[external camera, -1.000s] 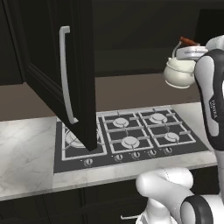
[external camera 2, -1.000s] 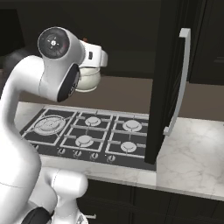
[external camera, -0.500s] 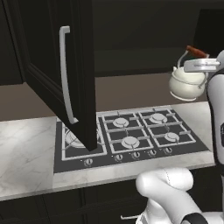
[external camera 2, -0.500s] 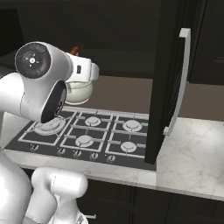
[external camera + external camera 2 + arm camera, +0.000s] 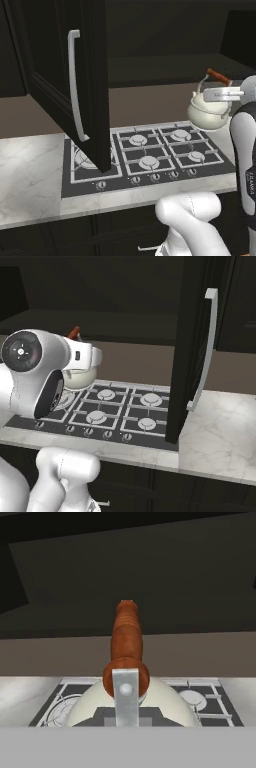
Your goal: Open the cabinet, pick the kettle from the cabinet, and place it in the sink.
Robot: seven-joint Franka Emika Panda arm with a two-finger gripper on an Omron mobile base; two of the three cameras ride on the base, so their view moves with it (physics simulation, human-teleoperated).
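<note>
The kettle (image 5: 210, 111) is hanging in the air above the right back corner of the hob (image 5: 150, 156), not touching it. The hob is sitting in the bench (image 5: 30, 175). The cabinet (image 5: 70, 75) door is standing open to the left of the kettle, sticking out over the left burners. Bare bench is lying on the hob's left side.
</note>
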